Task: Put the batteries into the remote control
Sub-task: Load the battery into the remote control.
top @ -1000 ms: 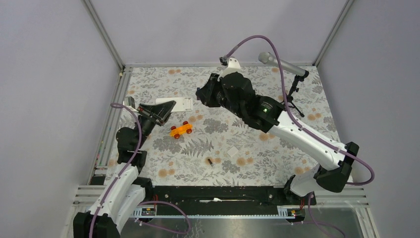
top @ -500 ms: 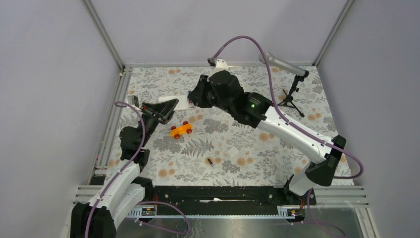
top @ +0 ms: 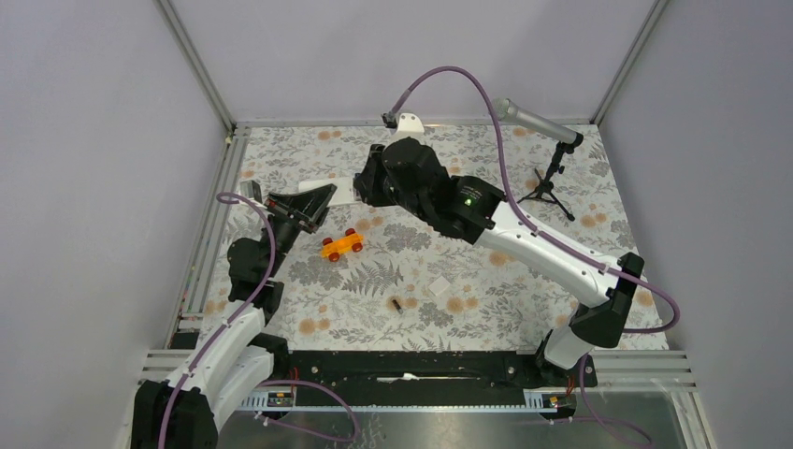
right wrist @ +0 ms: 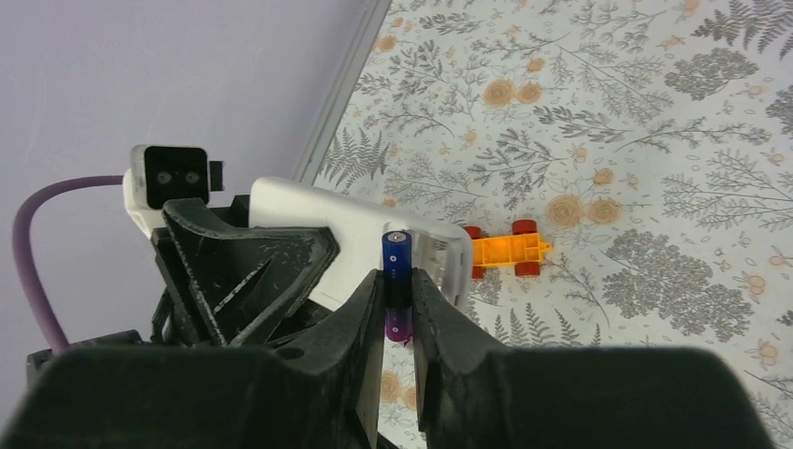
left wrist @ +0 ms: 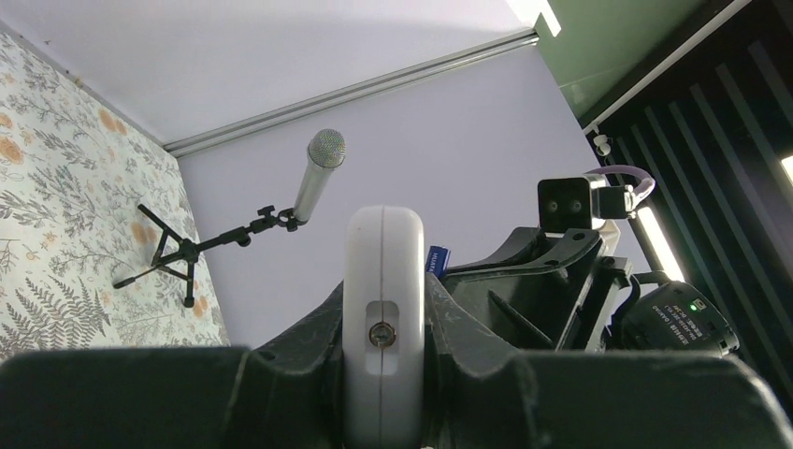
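- The left end effector [left wrist: 383, 323] is clamping the remote control [left wrist: 383, 271] by its broad faces. It is holding it raised just beyond the orange toy car [top: 342, 245], probably to present one face to the other arm.
- The right end effector [right wrist: 397, 295] is pinching the blue-purple battery [right wrist: 396, 251] level in front of the remote's end, seemingly lining it up for insertion.
- The dark battery [top: 396, 303] is lying on the worktop [top: 486, 309], near-right of the toy car, apparently waiting its turn.
- The right wrist view is showing battery and remote close together, while in the top view the right arm is covering the battery.
- The left wrist view is showing only the remote's thin edge. Whether the compartment is open, I cannot tell.
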